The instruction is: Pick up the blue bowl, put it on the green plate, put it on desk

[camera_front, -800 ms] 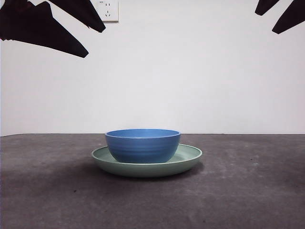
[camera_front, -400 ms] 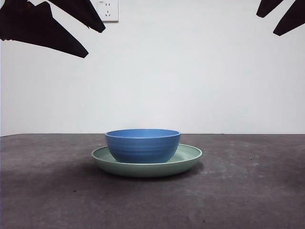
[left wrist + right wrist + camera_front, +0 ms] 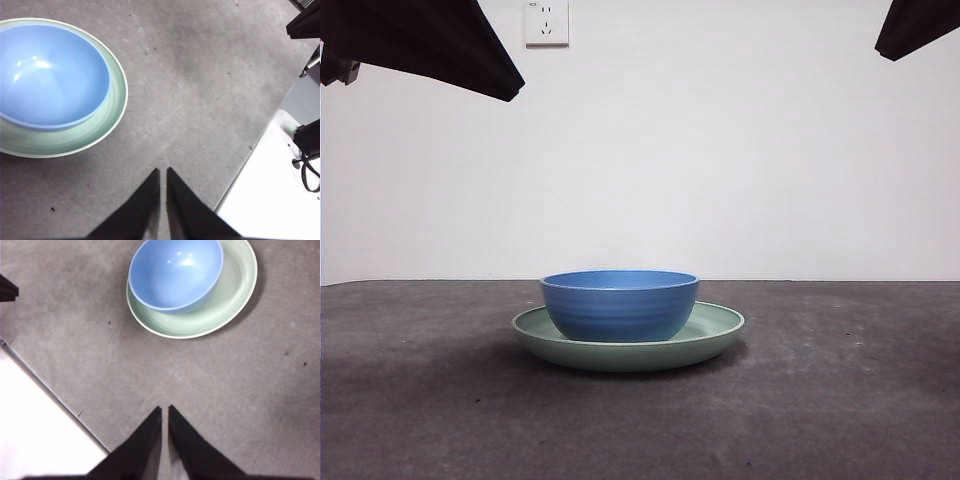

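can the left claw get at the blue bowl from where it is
Probably yes: the left claw hangs shut above bare desk beside the blue bowl, which sits uncovered in the green plate.

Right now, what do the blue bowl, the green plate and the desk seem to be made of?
Blue bowl: probably plastic or glazed ceramic; glossy, bright highlights inside, faint ridges outside.
Green plate: likely the same kind of material, with a softer satin sheen.
Desk: matte, mottled grey surface without reflections; exact material unclear.

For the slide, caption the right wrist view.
Right gripper, shut and empty, above the desk, apart from the blue bowl sitting in the green plate.
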### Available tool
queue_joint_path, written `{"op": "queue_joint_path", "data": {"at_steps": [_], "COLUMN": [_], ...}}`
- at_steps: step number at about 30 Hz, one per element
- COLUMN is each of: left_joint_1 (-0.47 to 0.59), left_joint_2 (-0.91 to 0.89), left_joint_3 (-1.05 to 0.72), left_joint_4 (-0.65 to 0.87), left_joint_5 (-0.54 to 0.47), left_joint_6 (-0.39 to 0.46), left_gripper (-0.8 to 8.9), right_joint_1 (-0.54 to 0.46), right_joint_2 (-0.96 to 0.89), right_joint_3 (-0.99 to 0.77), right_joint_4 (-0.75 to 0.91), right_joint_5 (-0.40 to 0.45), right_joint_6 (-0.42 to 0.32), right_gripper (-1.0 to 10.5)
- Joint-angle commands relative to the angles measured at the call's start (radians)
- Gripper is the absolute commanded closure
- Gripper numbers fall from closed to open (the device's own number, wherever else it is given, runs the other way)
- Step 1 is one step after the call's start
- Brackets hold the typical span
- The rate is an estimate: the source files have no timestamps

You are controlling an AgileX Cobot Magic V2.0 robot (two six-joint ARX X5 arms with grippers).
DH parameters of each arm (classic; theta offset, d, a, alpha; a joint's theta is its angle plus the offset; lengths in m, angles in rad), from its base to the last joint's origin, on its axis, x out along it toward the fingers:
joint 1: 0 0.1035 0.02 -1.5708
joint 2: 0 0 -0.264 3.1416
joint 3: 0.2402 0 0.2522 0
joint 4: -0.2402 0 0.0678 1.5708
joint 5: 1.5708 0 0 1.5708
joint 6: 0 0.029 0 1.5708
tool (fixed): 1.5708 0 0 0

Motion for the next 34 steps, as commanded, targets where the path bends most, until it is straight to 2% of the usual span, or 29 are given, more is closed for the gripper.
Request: {"op": "queue_joint_path", "data": {"at_steps": [1,18,19,21,25,29,34], "left_joint_1": [-0.005,-0.005,0.002,0.027,0.126,0.304,0.481], "left_joint_2": [0.004,-0.005,-0.016,-0.053,-0.162,-0.326,-0.518], "left_joint_3": [0.008,0.009,0.009,0.009,-0.002,-0.057,-0.170], "left_joint_4": [0.005,0.003,0.004,0.005,0.109,0.237,0.311], "left_joint_5": [0.004,0.004,-0.003,-0.045,-0.164,-0.221,-0.319], "left_joint_6": [0.005,0.005,0.017,0.112,0.152,0.186,0.220], "left_gripper": [8.03,8.03,8.03,8.03,8.03,8.03,8.03], "right_joint_1": [0.006,0.005,0.005,0.005,0.005,0.005,0.005], "right_joint_2": [0.008,0.008,0.008,0.008,0.007,0.008,0.008], "right_joint_3": [0.018,0.018,0.018,0.018,0.018,0.018,0.018], "right_joint_4": [0.014,0.014,0.014,0.014,0.014,0.014,0.014], "right_joint_5": [0.000,0.000,0.000,0.000,0.001,0.000,0.000], "right_joint_6": [-0.009,-0.009,-0.009,-0.009,-0.009,-0.009,-0.009], "right_gripper": [9.4,9.4,9.4,9.4,9.4,9.4,9.4]}}
